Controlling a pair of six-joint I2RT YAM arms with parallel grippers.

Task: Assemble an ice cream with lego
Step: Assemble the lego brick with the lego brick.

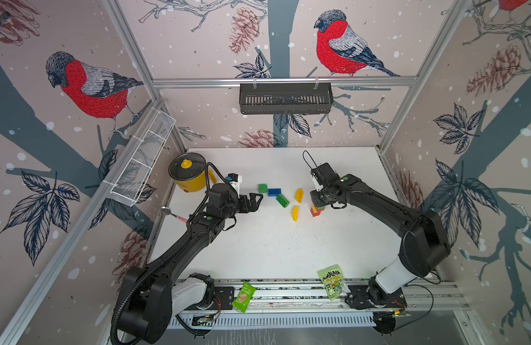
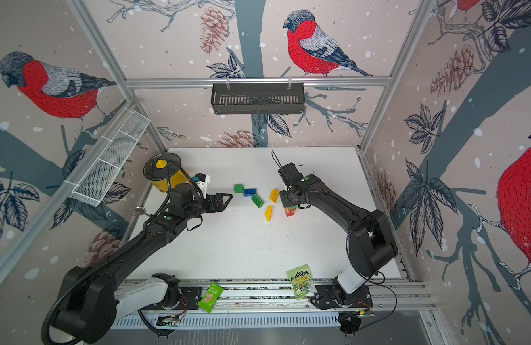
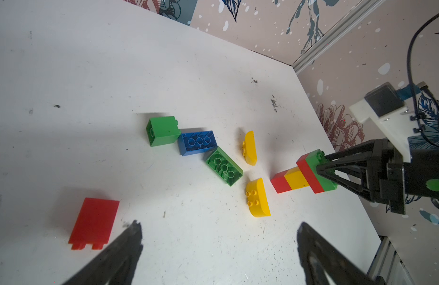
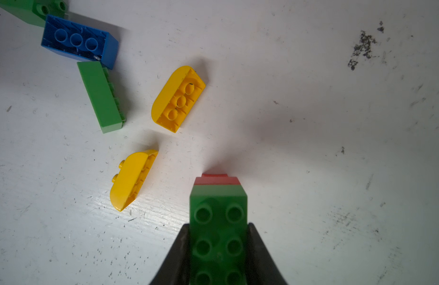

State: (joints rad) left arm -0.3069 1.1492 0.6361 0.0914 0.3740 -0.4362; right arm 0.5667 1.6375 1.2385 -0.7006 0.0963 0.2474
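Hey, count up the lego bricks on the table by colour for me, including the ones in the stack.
Red: 3, the loose red brick plus two in the stack.
Green: 3, the small green brick, the long green brick, the stack's top.
Yellow: 3, two half-round yellow bricks, one in the stack.
Blue: 1, the blue brick.
Total: 10.

Two yellow half-round bricks (image 3: 249, 147) (image 3: 257, 197), one blue brick (image 3: 197, 142), two snack packets (image 1: 243, 296) (image 1: 333, 282).
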